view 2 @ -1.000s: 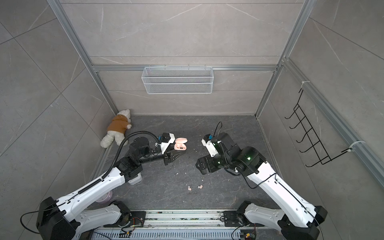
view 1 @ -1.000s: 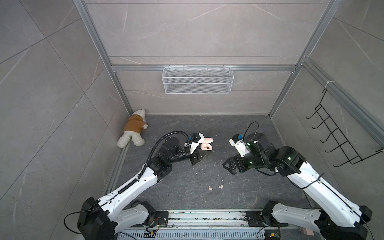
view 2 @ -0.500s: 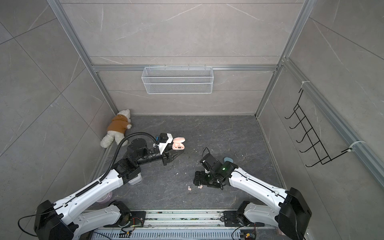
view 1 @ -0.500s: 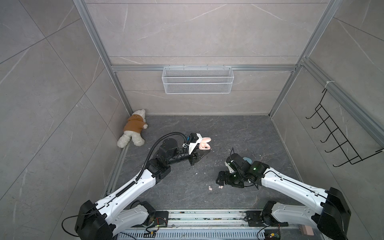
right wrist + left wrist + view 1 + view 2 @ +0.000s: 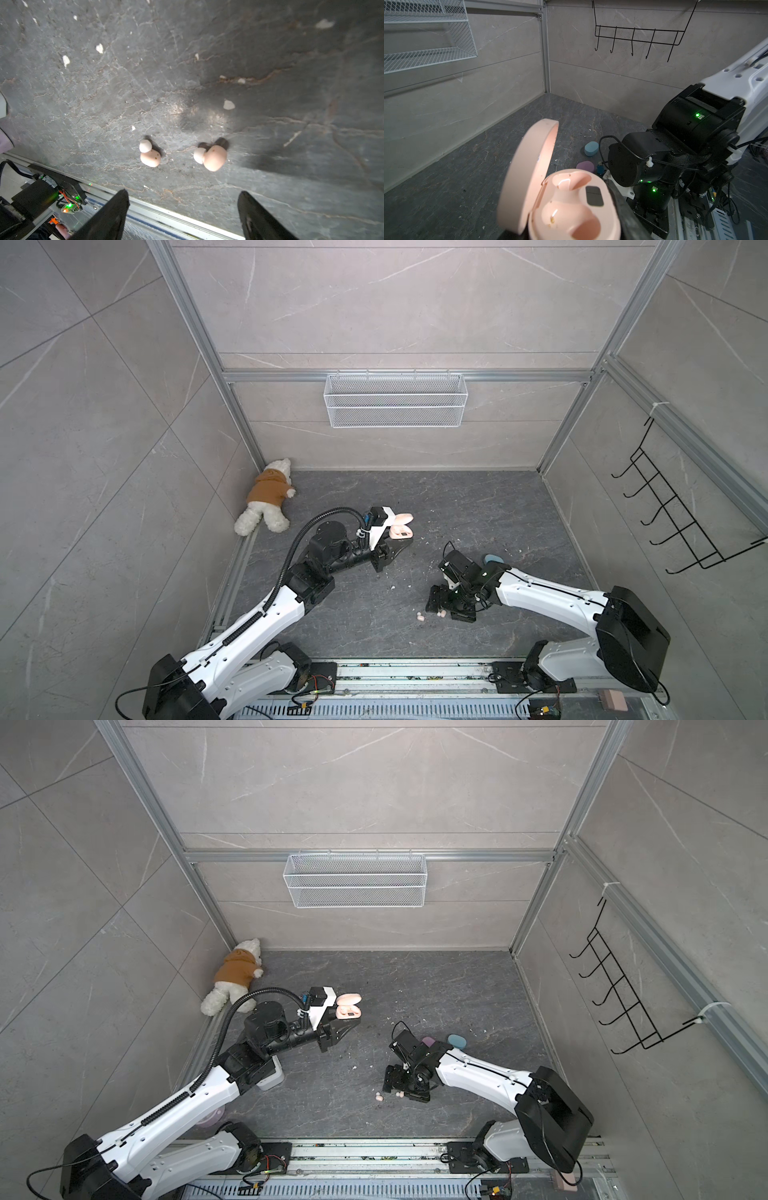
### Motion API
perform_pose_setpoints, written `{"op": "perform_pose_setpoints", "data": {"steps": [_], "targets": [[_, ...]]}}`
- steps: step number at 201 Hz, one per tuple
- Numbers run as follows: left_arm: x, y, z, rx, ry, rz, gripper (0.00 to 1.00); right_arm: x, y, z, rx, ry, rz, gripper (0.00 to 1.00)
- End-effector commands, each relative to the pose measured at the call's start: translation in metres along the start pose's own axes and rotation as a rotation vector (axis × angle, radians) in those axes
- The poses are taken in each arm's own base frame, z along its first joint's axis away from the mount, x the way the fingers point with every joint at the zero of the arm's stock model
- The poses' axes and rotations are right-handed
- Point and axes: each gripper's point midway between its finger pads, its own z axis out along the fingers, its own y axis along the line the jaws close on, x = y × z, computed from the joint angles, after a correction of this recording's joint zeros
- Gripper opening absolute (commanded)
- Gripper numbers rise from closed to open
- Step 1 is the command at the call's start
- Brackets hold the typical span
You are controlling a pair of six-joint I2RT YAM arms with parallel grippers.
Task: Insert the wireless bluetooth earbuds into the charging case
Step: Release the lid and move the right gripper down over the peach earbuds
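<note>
An open peach charging case (image 5: 571,203) with both sockets empty sits between the jaws of my left gripper (image 5: 401,541), which is shut on it; one dark finger (image 5: 623,212) presses its side. The case (image 5: 401,527) hangs above the floor left of centre. Two peach wireless bluetooth earbuds (image 5: 150,156) (image 5: 213,158) with white tips lie on the dark floor near the front rail, also visible in both top views (image 5: 420,617) (image 5: 378,1097). My right gripper (image 5: 182,196) is open, low over the floor beside them (image 5: 448,610), touching neither.
A blue closed case (image 5: 457,1040) and a lilac one (image 5: 428,1041) lie behind the right wrist. A teddy bear (image 5: 266,502) lies in the far left corner. A wire basket (image 5: 394,400) and a hook rack (image 5: 681,514) hang on the walls. White specks litter the floor.
My right arm has come down and forward to the floor next to the two earbuds, and its jaws have narrowed a little. The left gripper keeps the case, barely shifted.
</note>
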Motion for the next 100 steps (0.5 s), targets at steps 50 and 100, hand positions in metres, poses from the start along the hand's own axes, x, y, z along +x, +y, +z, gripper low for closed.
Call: {"op": "perform_pose_setpoints", "data": {"steps": [50,100], "targets": [[-0.013,-0.004,-0.018,-0.024,-0.056,-0.035,0.02,-0.005,-0.011,0.017,0.017,0.005,0.088,0.82],[-0.014,-0.007,-0.023,-0.017,-0.042,-0.038,0.01,-0.014,-0.022,0.023,0.048,-0.057,0.2,0.78]]}}
